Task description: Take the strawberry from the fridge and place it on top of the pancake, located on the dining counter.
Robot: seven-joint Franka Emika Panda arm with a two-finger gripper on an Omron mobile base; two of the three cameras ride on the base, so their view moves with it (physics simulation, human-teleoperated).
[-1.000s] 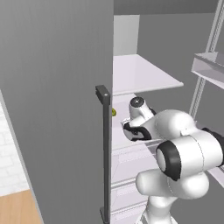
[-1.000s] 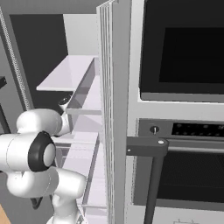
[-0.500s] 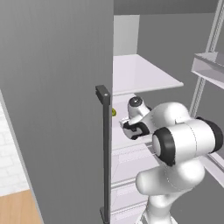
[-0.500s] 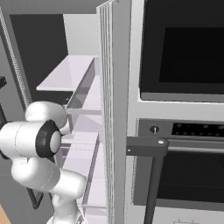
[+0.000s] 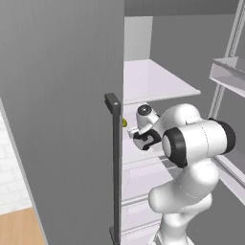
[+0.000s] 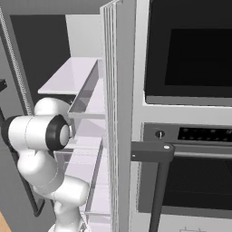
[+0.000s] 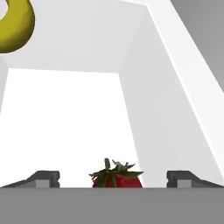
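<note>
The strawberry (image 7: 117, 177), red with a green leafy cap, lies on a white fridge shelf at the bottom of the hand view. It sits between the two dark fingertips (image 7: 43, 177) of my gripper (image 7: 113, 180). The jaws stand wide on either side of it, apart from the berry, so the gripper is open. In the left base view my arm (image 5: 194, 143) reaches past the grey door (image 5: 62, 119) of the fridge, with the hand (image 5: 146, 136) at the middle shelf. The pancake and the dining counter are out of view.
A yellow banana (image 7: 15, 24) lies at the upper left of the hand view. White shelves (image 5: 153, 79) sit above and below the hand. The other fridge door (image 6: 118, 113) stands edge-on beside my arm, with a black-glass wall oven (image 6: 190, 59) to its right.
My arm's elbow has risen and swung in toward the fridge opening. The hand stays at the middle shelf.
</note>
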